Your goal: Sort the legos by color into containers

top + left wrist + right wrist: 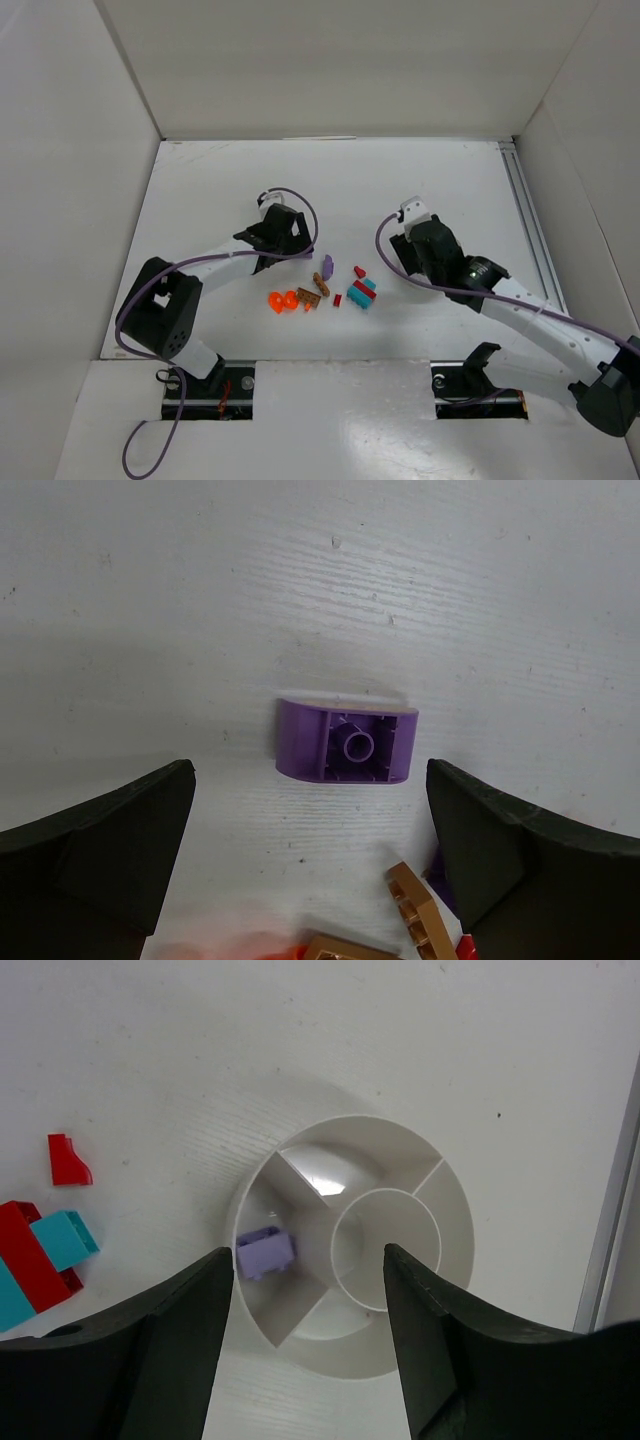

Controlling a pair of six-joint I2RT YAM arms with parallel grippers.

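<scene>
The legos lie in a loose pile at mid-table: orange (283, 300), brown (312, 294), purple (327, 266), red (359, 271) and a teal-and-red cluster (362, 290). My left gripper (283, 238) is open and empty over the pile. In the left wrist view (310, 820) a purple lego (347, 742) lies underside up just beyond the fingertips, with brown pieces (420, 912) nearer. My right gripper (425, 245) is open and empty above the white divided bowl (385, 1235). One pale purple lego (265, 1252) lies in its left wedge. The bowl is hidden under the gripper in the top view.
White walls enclose the table on the left, back and right. A metal rail (528, 215) runs along the right side. In the right wrist view a red piece (68, 1160) and a teal-and-red cluster (45, 1250) lie left of the bowl.
</scene>
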